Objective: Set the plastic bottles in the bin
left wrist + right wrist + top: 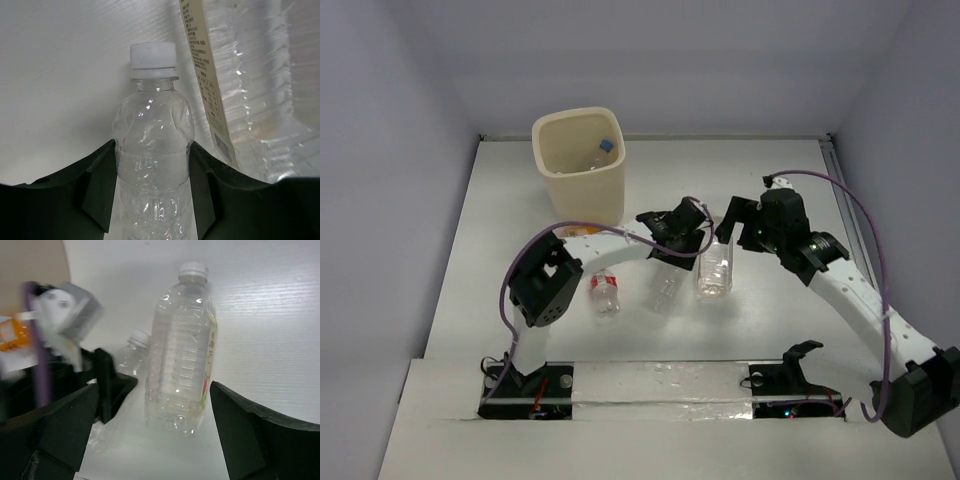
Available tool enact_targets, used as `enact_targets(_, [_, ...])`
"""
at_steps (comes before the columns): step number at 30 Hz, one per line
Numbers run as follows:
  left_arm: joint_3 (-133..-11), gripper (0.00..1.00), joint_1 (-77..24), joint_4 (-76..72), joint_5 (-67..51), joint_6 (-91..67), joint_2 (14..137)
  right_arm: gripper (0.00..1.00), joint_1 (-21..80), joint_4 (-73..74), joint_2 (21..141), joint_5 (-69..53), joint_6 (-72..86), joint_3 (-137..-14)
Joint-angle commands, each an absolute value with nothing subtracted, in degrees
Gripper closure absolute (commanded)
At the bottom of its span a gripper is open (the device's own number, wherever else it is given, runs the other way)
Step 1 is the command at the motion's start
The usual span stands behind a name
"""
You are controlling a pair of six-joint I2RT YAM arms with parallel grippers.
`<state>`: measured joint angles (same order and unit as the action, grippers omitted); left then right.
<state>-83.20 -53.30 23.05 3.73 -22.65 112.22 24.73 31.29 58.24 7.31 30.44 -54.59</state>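
Note:
A small clear bottle with a white cap lies on the table. My left gripper is shut on its body, and both fingers press its sides. Beside it lies the larger bottle with a pale label. My right gripper stands wide open above that bottle, not touching it. A red-labelled bottle lies near the left arm. The cream bin stands at the back left with a blue-capped bottle inside.
An orange bottle lies at the bin's foot, half hidden under my left arm. The left gripper's finger shows close to the large bottle in the right wrist view. Grey walls enclose the white table.

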Motion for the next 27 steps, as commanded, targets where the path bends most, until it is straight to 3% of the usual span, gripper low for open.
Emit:
enact_targets(1, [-83.8, 0.74, -53.5, 24.9, 5.9, -23.6, 101.7, 0.01, 23.5, 30.9, 62.9, 4.7, 27.7, -56.9])
enact_targets(12, [-101.3, 0.74, -40.8, 29.3, 6.4, -24.0, 85.9, 0.0, 22.4, 31.4, 81.8, 5.2, 21.8, -64.0])
enact_targets(20, [-118.6, 0.73, -27.5, 29.1, 5.4, -22.9, 87.4, 0.0, 22.4, 31.6, 89.8, 6.9, 21.4, -65.8])
enact_targets(27, [-124.1, 0.73, -17.9, 23.9, 5.5, -24.2, 90.5, 0.0, 22.4, 31.0, 95.4, 5.3, 20.5, -66.1])
